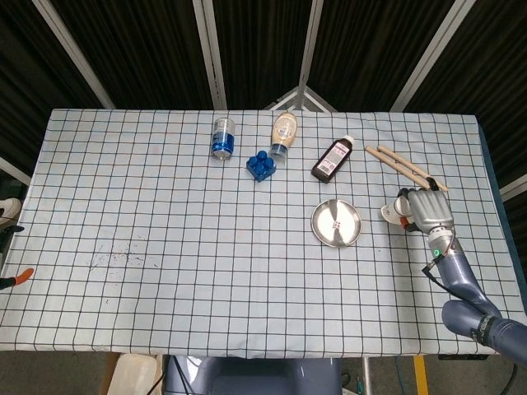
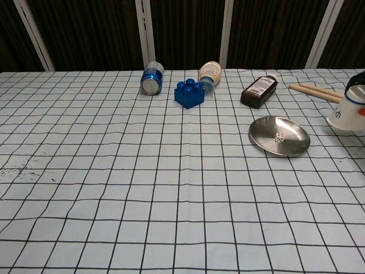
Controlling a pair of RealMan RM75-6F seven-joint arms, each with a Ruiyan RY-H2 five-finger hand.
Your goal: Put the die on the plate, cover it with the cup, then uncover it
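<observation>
A small white die (image 1: 335, 224) (image 2: 279, 137) lies uncovered in the middle of the round metal plate (image 1: 321, 232) (image 2: 262, 140). My right hand (image 1: 428, 211) grips the white paper cup (image 1: 392, 213) (image 2: 347, 114), mouth down and tilted, to the right of the plate and well apart from it. In the chest view the cup shows at the right edge and the hand is almost cut off. My left hand shows only at the left edge of the head view.
Along the far side lie a blue can (image 1: 223, 137), a blue toy block (image 1: 261, 164), a tan squeeze bottle (image 1: 284, 132), a brown medicine bottle (image 1: 332, 159) and two wooden sticks (image 1: 405, 168). The sticks lie just behind the cup.
</observation>
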